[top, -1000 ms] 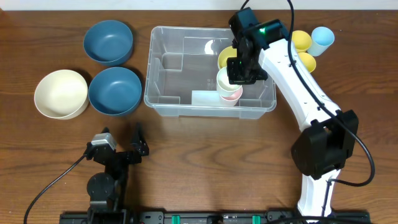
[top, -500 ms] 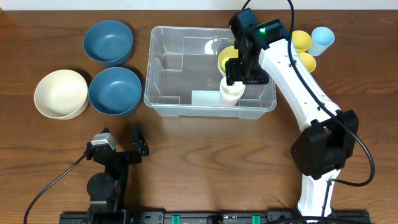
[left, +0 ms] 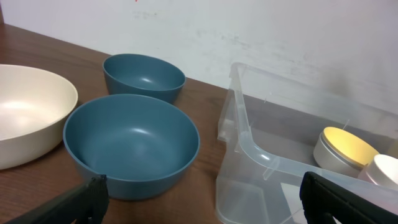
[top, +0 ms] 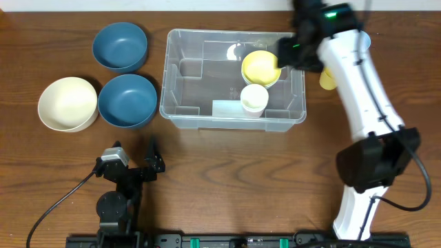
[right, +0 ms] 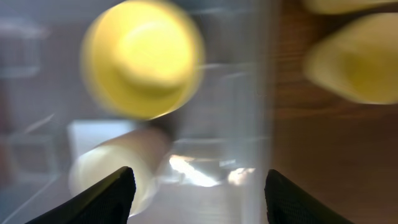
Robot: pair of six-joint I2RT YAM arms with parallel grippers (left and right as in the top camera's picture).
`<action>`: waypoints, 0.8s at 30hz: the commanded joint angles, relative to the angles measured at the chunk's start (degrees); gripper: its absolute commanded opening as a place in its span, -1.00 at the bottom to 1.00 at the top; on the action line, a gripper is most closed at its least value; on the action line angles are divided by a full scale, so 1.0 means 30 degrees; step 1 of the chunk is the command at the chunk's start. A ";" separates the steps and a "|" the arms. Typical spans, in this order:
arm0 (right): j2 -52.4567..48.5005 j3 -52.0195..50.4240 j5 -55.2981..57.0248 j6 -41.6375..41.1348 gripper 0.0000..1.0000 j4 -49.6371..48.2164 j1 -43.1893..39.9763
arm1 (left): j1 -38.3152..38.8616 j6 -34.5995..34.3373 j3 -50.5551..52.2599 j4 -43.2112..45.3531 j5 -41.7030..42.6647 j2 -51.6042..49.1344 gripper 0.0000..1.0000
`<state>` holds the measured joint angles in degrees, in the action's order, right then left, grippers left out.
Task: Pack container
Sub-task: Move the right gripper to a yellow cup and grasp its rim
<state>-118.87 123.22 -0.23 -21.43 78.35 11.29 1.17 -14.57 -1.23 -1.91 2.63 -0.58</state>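
Observation:
The clear container [top: 186,83] stands mid-table, also seen as the container [left: 249,155] in the left wrist view. Inside it sit a yellow bowl [top: 260,67] and an upright cream cup [top: 253,98]. My right gripper [top: 289,54] hovers open over the container's right rim with nothing between its fingers. The blurred right wrist view looks down on the yellow bowl [right: 144,59], the cream cup [right: 118,165] and the right gripper [right: 199,199]. Near the front edge my left gripper [top: 135,148] rests wide open and empty, the left gripper [left: 205,208] facing the container's left corner.
Two blue bowls [top: 120,46] [top: 127,100] and a cream bowl [top: 67,103] stand left of the container. A yellow cup [top: 326,78] lies right of it, partly under the right arm. The blue bowls [left: 130,143] [left: 143,74] sit left of centre in the left wrist view.
The right gripper opened and let go of the cream cup, which now stands in the container. It then rose and swung right and back to the container's right rim. Left arm unmoved.

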 commanded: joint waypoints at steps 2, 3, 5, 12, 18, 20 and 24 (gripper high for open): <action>0.0138 -0.0168 0.0568 -0.0430 0.36 0.0029 -0.2900 | -0.0044 0.0299 0.0335 -0.0699 -0.0226 0.0117 0.96; 0.0036 -0.0299 0.0430 -0.0423 0.36 0.0015 -0.3650 | -0.0044 0.0299 0.0335 -0.0699 -0.0226 0.0117 0.96; -0.0146 -0.0408 0.0350 -0.0415 0.35 -0.0058 -0.4546 | -0.0044 0.0299 0.0335 -0.0699 -0.0226 0.0117 0.96; -0.1282 -0.0437 0.0437 -0.0270 0.33 -0.0619 -0.6244 | -0.0044 0.0299 0.0335 -0.0699 -0.0226 0.0117 0.96; -0.2841 -0.0437 0.0437 -0.0262 0.32 -0.1435 -0.6645 | -0.0044 0.0299 0.0335 -0.0699 -0.0226 0.0117 0.96; -0.3417 -0.0437 0.0437 -0.0270 0.31 -0.1654 -0.6652 | -0.0044 0.0299 0.0335 -0.0699 -0.0226 0.0117 0.96; -0.4612 -0.0437 0.0423 -0.0284 0.29 -0.1974 -0.6652 | -0.0044 0.0299 0.0335 -0.0699 -0.0226 0.0117 0.96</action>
<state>-130.30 122.37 0.89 -21.93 72.64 -8.08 1.17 -14.57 -1.23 -1.91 2.63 -0.58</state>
